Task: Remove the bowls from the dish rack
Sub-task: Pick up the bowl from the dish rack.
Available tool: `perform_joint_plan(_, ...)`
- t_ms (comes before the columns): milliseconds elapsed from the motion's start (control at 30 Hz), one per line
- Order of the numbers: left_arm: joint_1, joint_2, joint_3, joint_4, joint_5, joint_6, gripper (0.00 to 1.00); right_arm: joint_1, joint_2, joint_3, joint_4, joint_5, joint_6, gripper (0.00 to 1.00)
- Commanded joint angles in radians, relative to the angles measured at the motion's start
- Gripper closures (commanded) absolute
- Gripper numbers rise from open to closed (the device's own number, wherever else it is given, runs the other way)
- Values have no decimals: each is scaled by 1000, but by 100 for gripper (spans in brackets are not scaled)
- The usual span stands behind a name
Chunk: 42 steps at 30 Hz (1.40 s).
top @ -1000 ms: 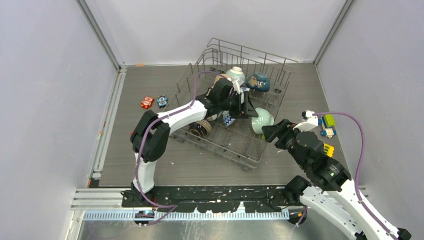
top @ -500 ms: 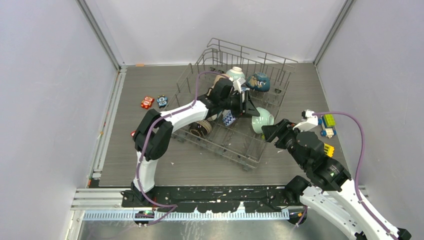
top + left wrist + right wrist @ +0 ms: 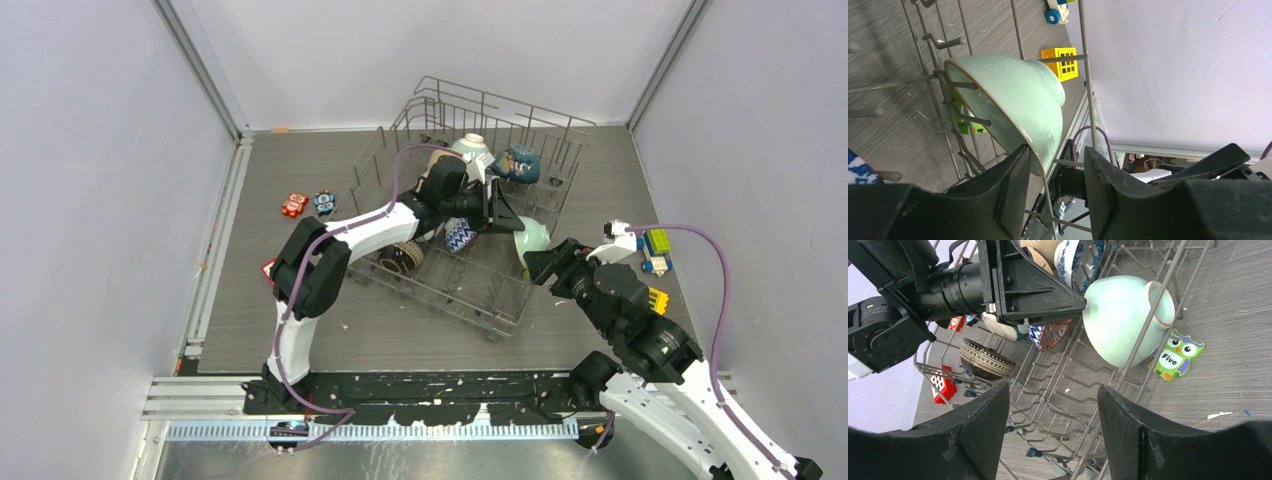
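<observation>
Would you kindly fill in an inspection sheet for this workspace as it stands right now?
Surface: grey table, a few pale specks near the rack.
Job's things: rack skewed on the table; mint bowl on edge at its right side; dark blue bowl, white-teal bowl, patterned bowl and brown bowl also inside.
Clutter: owl beside the rack; red block; small toys left; blocks right.
Grippers: left gripper open, fingers either side of the mint bowl's rim; right gripper open, empty, by the rack.
Cables: left cable and right cable, purple; no snag seen.
Surroundings: plain walls; nothing else seen.
</observation>
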Motion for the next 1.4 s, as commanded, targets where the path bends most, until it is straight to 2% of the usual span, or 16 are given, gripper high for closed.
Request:
perform_joint_plan(0, -12, 4, 5, 87, 54, -21, 56, 4, -12, -5, 36, -1, -11, 31)
perform_joint_plan(433, -41, 36, -7, 177, 59, -87, 58, 4, -31, -12, 22, 6, -11, 31)
perform_joint_plan(733, -52, 43, -12, 219, 62, -114, 68, 3, -38, -19, 18, 7, -11, 31)
perform_joint_plan(1033, -58, 54, -14, 261, 70, -137, 83, 4, -41, -12, 13, 12, -13, 31)
perform_joint_plan(1133, -57, 50, -16, 269, 73, -138, 91, 4, -41, -4, 13, 14, -17, 31)
perform_joint_plan(1200, -57, 48, -15, 275, 77, -138, 99, 5, -41, 2, 10, 17, -24, 31)
perform_joint_plan(1367, -57, 30, -15, 307, 87, -139, 100, 5, -43, 28, -6, 36, -58, 31)
